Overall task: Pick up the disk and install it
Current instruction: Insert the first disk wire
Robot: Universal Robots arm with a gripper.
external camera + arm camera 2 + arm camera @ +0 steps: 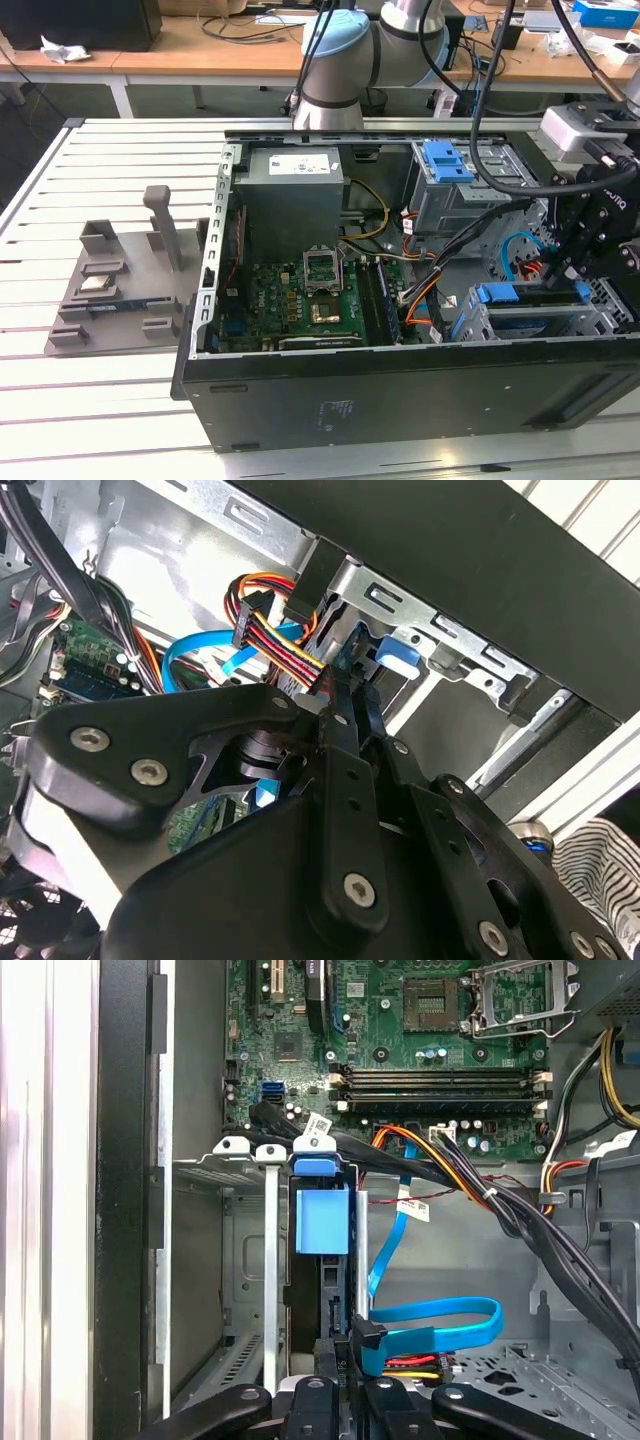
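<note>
Since the disk [322, 1215] already stands on edge in a slot of the drive cage [270, 1260], at about four o'clock inside the case [350, 400] in the exterior view, I judge the install well along. My gripper [340, 1348] is drawn nearly closed, pinching the disk's rear edge. It isn't released yet, and I can't tell whether it is fully seated.

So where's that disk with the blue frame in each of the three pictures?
Exterior view: the disk sits in the drive bay, at the exterior view's right.
First wrist view: the disk stands edge-on in the bay slot, blue bracket facing the camera.
Second wrist view: the disk's blue tab peeks from the bay.
Shared landmark: the blue flat cable.
</note>
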